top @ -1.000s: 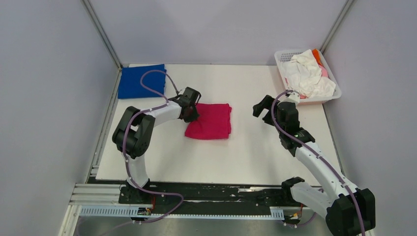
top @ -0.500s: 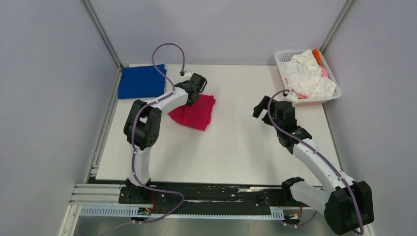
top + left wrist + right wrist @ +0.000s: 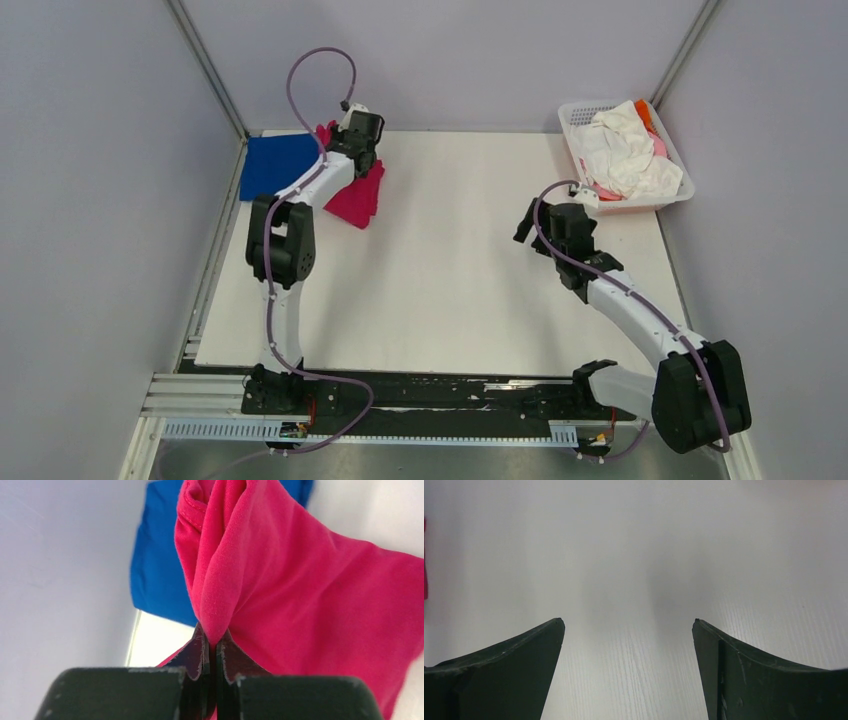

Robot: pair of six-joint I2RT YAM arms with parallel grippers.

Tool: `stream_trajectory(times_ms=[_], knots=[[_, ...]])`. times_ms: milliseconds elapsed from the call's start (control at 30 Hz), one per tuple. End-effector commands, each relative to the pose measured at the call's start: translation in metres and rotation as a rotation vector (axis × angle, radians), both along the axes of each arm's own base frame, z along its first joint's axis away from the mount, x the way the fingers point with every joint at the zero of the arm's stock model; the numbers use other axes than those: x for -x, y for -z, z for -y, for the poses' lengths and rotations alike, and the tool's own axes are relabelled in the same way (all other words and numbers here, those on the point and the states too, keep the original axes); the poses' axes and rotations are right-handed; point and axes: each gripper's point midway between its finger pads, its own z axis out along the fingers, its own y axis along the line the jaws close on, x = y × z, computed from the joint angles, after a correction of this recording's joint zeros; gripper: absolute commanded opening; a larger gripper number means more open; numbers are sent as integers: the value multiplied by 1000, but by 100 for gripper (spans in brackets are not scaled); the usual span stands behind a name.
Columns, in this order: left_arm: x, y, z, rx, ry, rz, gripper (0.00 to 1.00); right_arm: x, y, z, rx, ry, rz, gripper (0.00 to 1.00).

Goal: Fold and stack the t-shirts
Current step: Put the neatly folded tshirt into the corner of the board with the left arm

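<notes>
Your left arm [image 3: 310,185] stretches to the bench's [image 3: 450,280] far-left corner, left jaws clamped on the magenta t-shirt [image 3: 362,198]. Its length trails nearward beside the blue t-shirt [image 3: 270,165]. Your right jaws stand apart.

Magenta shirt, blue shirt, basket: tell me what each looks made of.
Magenta shirt: soft matte knit cloth, likely cotton jersey. It shows a fine weave and a stitched hem, and it bunches into folds where the left gripper pinches it.
Blue shirt: apparently similar matte cloth, lying flat; the weave is too far off to see.
Basket: white, seemingly rigid plastic, with a lattice wall.
</notes>
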Motion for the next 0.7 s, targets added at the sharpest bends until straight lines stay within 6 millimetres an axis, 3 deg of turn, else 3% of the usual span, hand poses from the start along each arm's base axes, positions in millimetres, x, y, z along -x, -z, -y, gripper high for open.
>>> stream_trajectory(times_ms=[0, 333, 667], knots=[[-32, -54, -23, -65, 12, 112, 0, -18, -20, 7, 19, 35, 62, 100], [-57, -82, -43, -99, 6, 153, 0, -25, -5, 9, 36, 47, 14, 100], [-58, -126, -36, -52, 62, 225, 0, -25, -6, 8, 19, 39, 15, 100]])
